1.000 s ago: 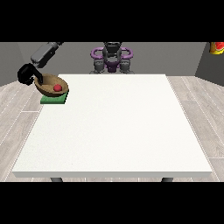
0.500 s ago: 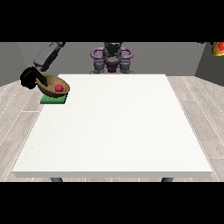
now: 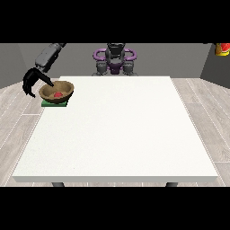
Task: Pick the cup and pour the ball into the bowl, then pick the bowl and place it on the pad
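Observation:
A brown wooden bowl (image 3: 57, 91) sits on the green pad (image 3: 54, 103) at the table's far left edge. A red ball (image 3: 58, 95) lies inside the bowl. The black hand at the view's left (image 3: 32, 82) hangs just left of the bowl, off the table's side. Its fingers are spread and point downward, and one digit reaches toward the bowl's left rim. Nothing is held in it. I see the cup at the upper right edge, and no hand shows at the view's right.
The white table (image 3: 121, 130) stretches wide from the pad to the right and toward the camera. The robot's torso (image 3: 115, 58) stands behind the far edge. A red and yellow cup (image 3: 222, 48) sits at the upper right, off the table.
The hand at the view's left has let go of the bowl's rim and moved slightly to the right, fingers spreading. The bowl stays on the pad.

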